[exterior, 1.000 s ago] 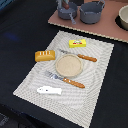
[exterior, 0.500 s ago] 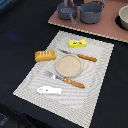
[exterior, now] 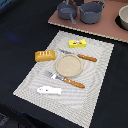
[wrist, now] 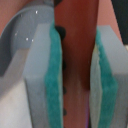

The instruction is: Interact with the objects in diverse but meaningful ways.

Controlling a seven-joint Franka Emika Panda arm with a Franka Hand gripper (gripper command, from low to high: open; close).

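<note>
Teal-padded pincer (wrist: 75, 75) nearly closed with something gripped; bread loaf (exterior: 44, 55) overhangs the striped mat's (exterior: 100, 75) edge.

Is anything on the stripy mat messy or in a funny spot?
Mostly tidy. The white fish lies alone near the placemat's edge, not on the plate. The fork and knife lie slanted either side of the empty plate.

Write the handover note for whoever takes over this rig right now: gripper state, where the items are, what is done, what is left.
Gripper: nearly closed, something between the fingers; not seen in the exterior view.
On the placemat: bread loaf, butter block, plate, knife, fork, white fish.
On the wooden board: two grey pots.
Done: an item gripped.
Left: handle it.
</note>
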